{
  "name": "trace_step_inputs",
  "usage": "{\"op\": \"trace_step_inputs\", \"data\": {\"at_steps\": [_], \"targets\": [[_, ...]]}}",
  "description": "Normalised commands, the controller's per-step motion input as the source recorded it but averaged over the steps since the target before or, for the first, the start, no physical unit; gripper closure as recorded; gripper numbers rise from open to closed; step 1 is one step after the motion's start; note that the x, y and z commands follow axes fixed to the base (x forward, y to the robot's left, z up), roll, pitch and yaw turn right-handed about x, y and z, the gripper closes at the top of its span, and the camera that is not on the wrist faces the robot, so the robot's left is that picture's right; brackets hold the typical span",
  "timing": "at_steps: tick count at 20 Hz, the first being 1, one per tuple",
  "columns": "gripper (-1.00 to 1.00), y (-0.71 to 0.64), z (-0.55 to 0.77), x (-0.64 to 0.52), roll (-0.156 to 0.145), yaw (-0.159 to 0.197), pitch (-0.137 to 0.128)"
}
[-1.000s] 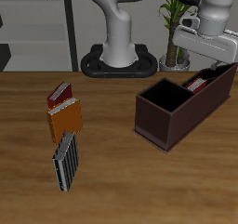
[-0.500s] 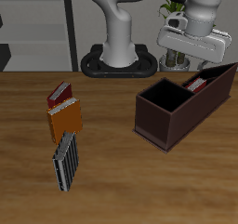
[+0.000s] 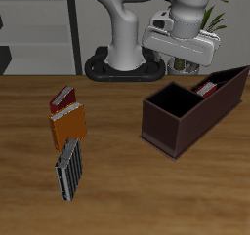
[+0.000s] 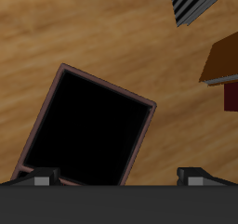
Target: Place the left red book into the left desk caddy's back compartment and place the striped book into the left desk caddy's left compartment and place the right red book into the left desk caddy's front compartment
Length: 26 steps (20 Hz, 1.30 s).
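The left desk caddy (image 3: 186,122), a long dark maroon box, lies with its large square compartment (image 4: 88,125) showing nothing inside. A crimson book, the right red book (image 3: 207,86), stands in a narrow slot at the caddy's far end. The left red book (image 3: 62,97), small and dark red, leans by the orange book; its edge shows in the wrist view (image 4: 231,96). The striped book (image 3: 68,169) stands upright nearer the table's front edge, and part of it shows in the wrist view (image 4: 200,0). My gripper (image 3: 179,56) hangs open and holds nothing, high over the caddy's back side (image 4: 119,179).
A plain orange book (image 3: 68,126) stands between the dark red book and the striped book, and also shows in the wrist view (image 4: 223,60). The robot's base (image 3: 125,65) and a potted plant (image 3: 184,15) stand at the back.
The arm has swung from above the caddy's slot end across the back of the table toward the robot's base. The books and the caddy have not moved.
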Motion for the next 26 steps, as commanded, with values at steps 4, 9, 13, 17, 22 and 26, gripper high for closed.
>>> {"op": "trace_step_inputs", "data": {"at_steps": [4,9,13,17,22,26], "targets": [[-1.0,-0.59,0.13,0.15,-0.03,0.082,0.031],[-1.0,-0.63,0.07,0.3,-0.033,0.043,0.095],[-1.0,-0.54,0.11,0.34,-0.06,0.122,0.027],[-1.0,-0.33,0.05,0.22,-0.039,0.092,0.005],[-1.0,-0.39,0.01,0.23,-0.016,0.051,0.065],[-1.0,-0.22,0.09,0.14,0.047,0.086,0.021]]}}
